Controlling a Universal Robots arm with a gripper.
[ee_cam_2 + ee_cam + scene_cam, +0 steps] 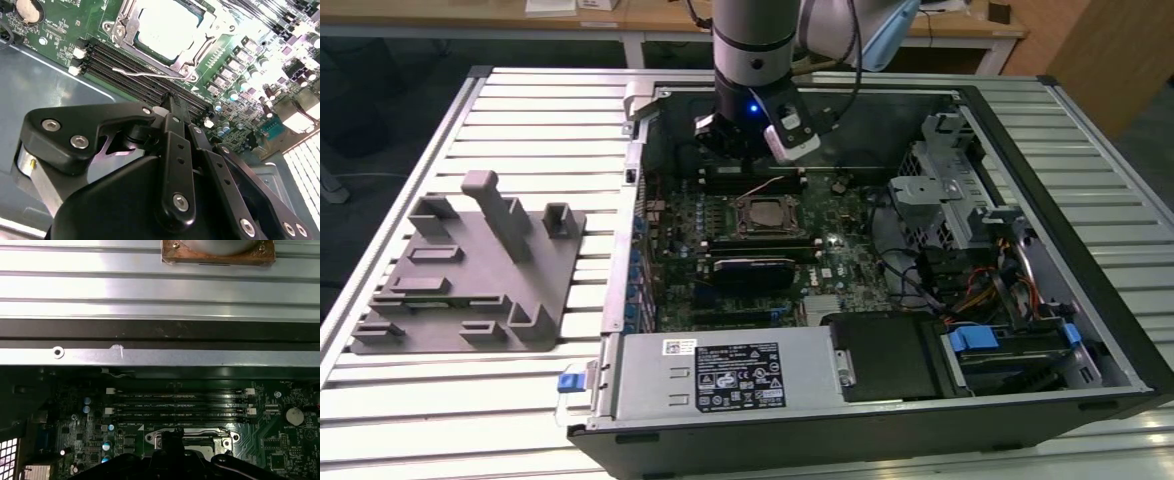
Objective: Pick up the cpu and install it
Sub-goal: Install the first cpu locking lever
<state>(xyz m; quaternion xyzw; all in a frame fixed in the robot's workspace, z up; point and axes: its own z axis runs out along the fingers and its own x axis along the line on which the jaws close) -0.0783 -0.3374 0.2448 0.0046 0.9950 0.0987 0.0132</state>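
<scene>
The cpu point(167, 27) lies flat in its socket with its pale silvery top facing up. The metal socket frame point(119, 31) surrounds its edges, and a thin wire lever point(145, 75) runs along one side. The socket sits near the middle of the green motherboard point(847, 255). The board is inside the open computer case point(881, 438), which lies on its side on the slatted surface point(534, 110).

Just beside the socket run the long dark memory slots point(177, 407), between it and the case wall. The tool point(171, 100) hangs over those slots, apart from the cpu and not touching it. Its two fingers look pressed together with nothing between them. In the exterior view the arm point(754, 50) stands upright over the case, on the far side of the socket.

On the socket's near side sits a black ribbed module point(754, 270), and nearer again a silver power supply point(720, 375). Out on the surface, at the exterior view's left of the case and near it, stands a grey plastic tray point(454, 285) with upright posts.
</scene>
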